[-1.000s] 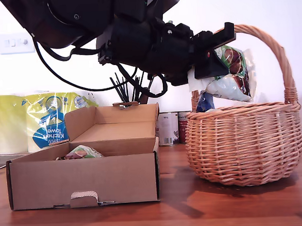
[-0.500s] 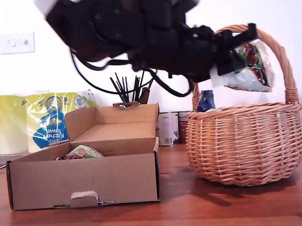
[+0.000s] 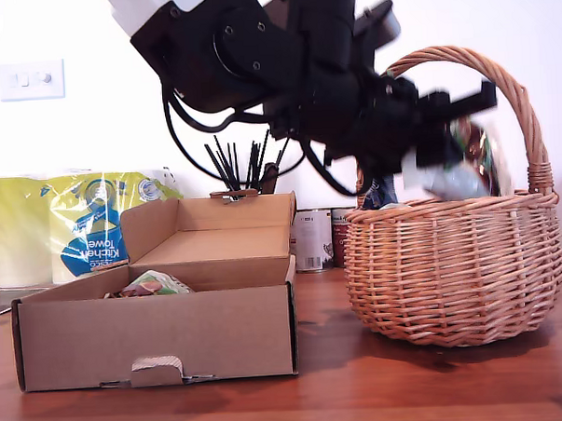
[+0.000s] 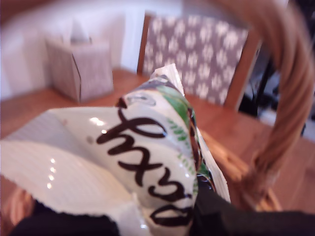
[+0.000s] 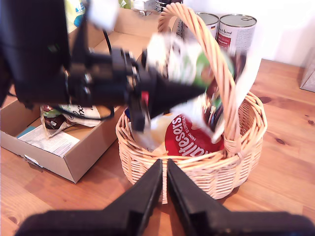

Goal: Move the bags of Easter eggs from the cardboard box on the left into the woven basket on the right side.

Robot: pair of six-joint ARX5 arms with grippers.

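Note:
The pale green-white bag of Easter eggs (image 3: pixel 465 160) hangs just above the woven basket (image 3: pixel 451 268), under its arched handle (image 3: pixel 511 84), with my first gripper (image 3: pixel 453 128) shut on it. The first wrist view shows this bag (image 4: pixel 157 147) close up beside the handle (image 4: pixel 285 98). In the basket (image 5: pixel 246 142) lie a red Maltesers bag (image 5: pixel 189 137) and a dark blue bag (image 3: pixel 383 189). The cardboard box (image 3: pixel 156 332) at the exterior view's left holds more bags (image 5: pixel 74 113). My second gripper (image 5: pixel 165 169) is shut and empty, above the table in front of the basket.
A yellow-blue kitchen towel pack (image 3: pixel 86 228) stands behind the box. Tins (image 3: pixel 312 239) and a holder of black sticks (image 3: pixel 237 161) stand between box and basket at the back. A tissue box (image 4: pixel 81 69) and a patterned chair back (image 4: pixel 197 54) lie beyond the basket.
My first gripper carried the green-white bag toward the exterior view's right and lower, from beside the handle to under it, just over the basket's rim.

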